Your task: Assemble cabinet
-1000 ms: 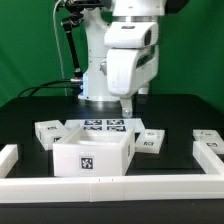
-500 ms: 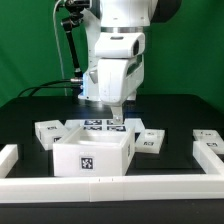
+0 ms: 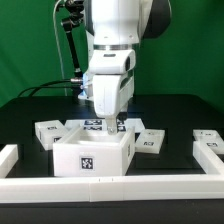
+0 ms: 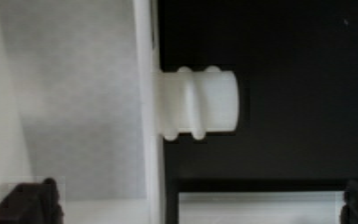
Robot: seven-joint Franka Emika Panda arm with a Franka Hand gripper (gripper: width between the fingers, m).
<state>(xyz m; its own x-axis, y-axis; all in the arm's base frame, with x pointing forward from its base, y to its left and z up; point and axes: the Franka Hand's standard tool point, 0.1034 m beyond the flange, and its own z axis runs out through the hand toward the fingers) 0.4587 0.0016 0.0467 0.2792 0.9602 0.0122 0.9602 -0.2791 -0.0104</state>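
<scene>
The cabinet (image 3: 92, 155) is a large white box with a black-and-white tag on its front, standing at the front of the black table. My gripper (image 3: 112, 125) hangs just above the box's back edge, near its right corner in the exterior view. In the wrist view the dark fingertips (image 4: 25, 205) stand far apart at the picture's two edges, so the gripper (image 4: 194, 205) is open and holds nothing. A broad white face of the box (image 4: 69, 100) with a ribbed round peg (image 4: 197, 102) sticking out of its side lies under the gripper.
Small white tagged blocks (image 3: 150, 140) lie at the exterior view's left (image 3: 47, 131), to the right of the box and at the far right (image 3: 207, 137). The marker board (image 3: 98, 124) lies behind the box. Long white rails (image 3: 110, 186) border the front and sides.
The arm has swung to the exterior view's left and come down, bringing the gripper from above the marker board's right part to the box's back edge.
</scene>
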